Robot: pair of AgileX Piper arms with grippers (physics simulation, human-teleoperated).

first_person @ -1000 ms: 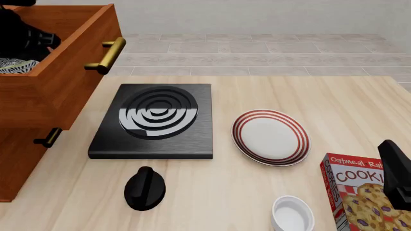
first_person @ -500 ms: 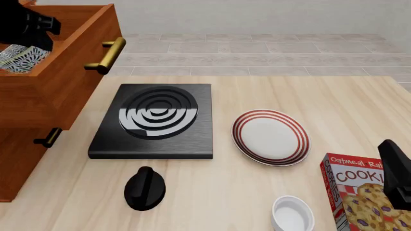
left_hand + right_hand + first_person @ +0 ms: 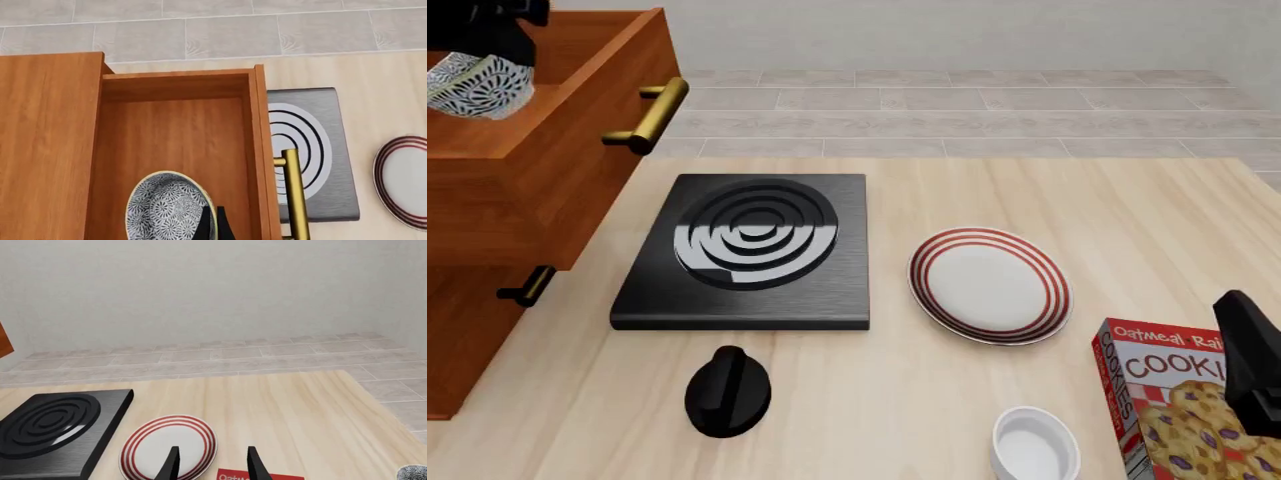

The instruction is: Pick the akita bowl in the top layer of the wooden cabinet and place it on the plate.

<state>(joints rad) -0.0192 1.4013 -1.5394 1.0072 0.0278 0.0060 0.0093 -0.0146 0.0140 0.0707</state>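
The left gripper [image 3: 217,227] pinches the bowl [image 3: 478,85] by its rim, held above the open drawer [image 3: 177,145]. It could slip (tilted, thin grip) before reaching the plate [image 3: 989,285].

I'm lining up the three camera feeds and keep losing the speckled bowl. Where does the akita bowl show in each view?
Front view: the akita bowl sits at the far upper left, raised over the open top drawer under the left gripper.
Left wrist view: near the bottom edge, above the drawer's floor, with a finger at its rim.
Right wrist view: not in it.
Shared landmark: the plate, beside the black stove in all three.
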